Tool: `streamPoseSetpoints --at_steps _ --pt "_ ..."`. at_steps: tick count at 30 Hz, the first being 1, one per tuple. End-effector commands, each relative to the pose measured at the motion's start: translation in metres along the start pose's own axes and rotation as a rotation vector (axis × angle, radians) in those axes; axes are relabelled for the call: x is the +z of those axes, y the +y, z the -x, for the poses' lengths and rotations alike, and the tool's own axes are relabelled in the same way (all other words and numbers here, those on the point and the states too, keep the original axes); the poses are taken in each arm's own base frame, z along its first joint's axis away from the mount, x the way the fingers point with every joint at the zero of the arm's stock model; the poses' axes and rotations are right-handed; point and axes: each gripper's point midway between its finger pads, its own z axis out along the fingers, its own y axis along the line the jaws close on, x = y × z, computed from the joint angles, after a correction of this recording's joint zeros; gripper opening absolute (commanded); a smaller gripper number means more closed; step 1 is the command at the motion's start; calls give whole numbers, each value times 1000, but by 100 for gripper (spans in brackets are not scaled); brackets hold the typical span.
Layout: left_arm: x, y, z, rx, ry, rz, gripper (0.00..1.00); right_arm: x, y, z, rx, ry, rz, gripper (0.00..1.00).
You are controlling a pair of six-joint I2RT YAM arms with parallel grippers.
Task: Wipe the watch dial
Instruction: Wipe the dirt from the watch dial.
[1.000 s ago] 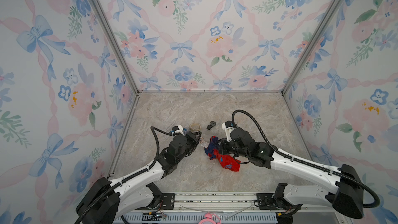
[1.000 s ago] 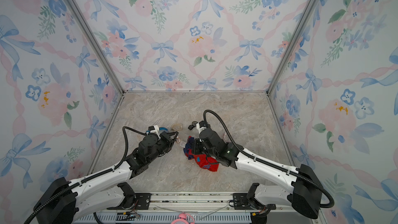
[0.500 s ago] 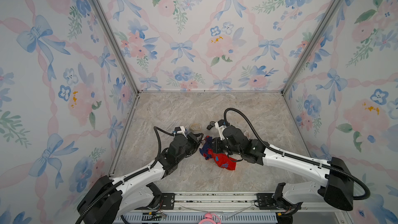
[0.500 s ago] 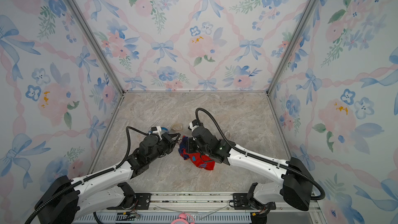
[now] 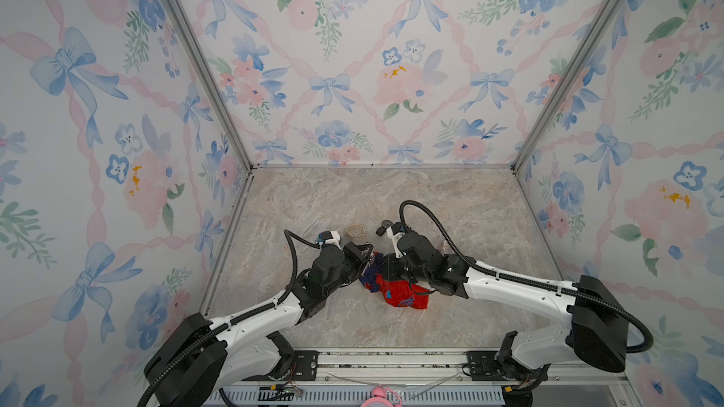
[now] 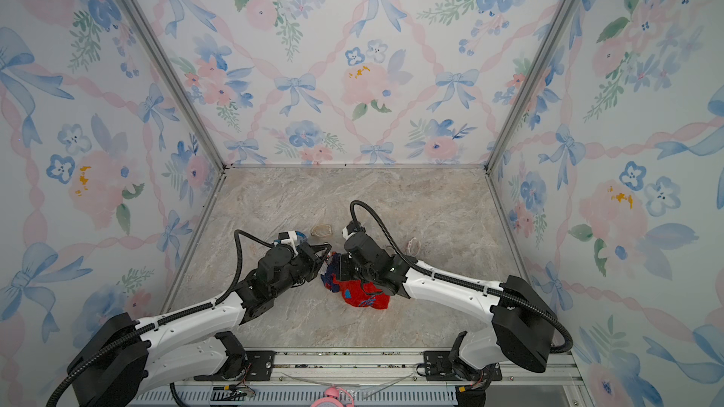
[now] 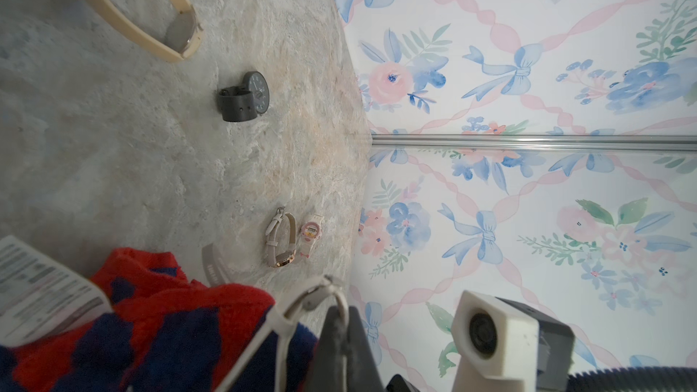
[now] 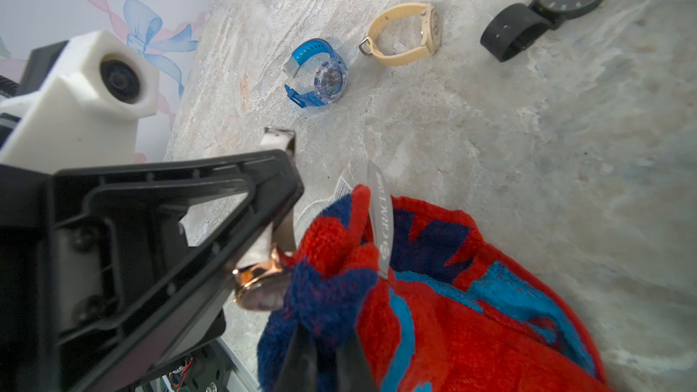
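I see the marble table (image 5: 450, 197) with both arms meeting near its front middle. The red and blue cloth (image 8: 452, 296) lies bunched there, its tags sticking up. My right gripper (image 8: 326, 337) is clamped on a blue fold of it, lifted against the rose-gold watch (image 8: 260, 284). My left gripper (image 5: 366, 254) is closed on that watch's pale strap and holds it well above the table. From the right wrist, its black body hides most of the strap. In both top views the arms cover the watch itself. Further back lie a black watch (image 8: 543, 9), a cream watch (image 8: 403, 33) and a blue watch (image 8: 320, 73). Off to my right, side by side, are a grey-strapped watch (image 7: 281, 237) and a small pink watch (image 7: 312, 233).
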Motion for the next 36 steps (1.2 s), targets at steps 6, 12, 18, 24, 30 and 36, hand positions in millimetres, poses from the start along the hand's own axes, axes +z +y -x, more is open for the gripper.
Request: streamPoseSetpoints --at_steps 6,12,18,24,30,36 --pt "-3 -15 -2 -12 6 -56 0 -28 12 14 -6 -60 24 0" --pt "-1 -13 -3 -13 11 -50 0 -38 36 19 -59 -73 56 0" --pt "1 -18 -7 -9 22 -58 0 -15 33 13 -49 -37 48 0" --pt "-2 -21 -7 -14 22 -69 0 4 -4 3 35 1 1 0" --pt "-3 -18 -5 -15 16 -65 0 -15 -25 4 55 -24 -49 0" --pt "-1 -12 -4 -15 14 -51 0 -41 11 15 -12 -79 8 0"
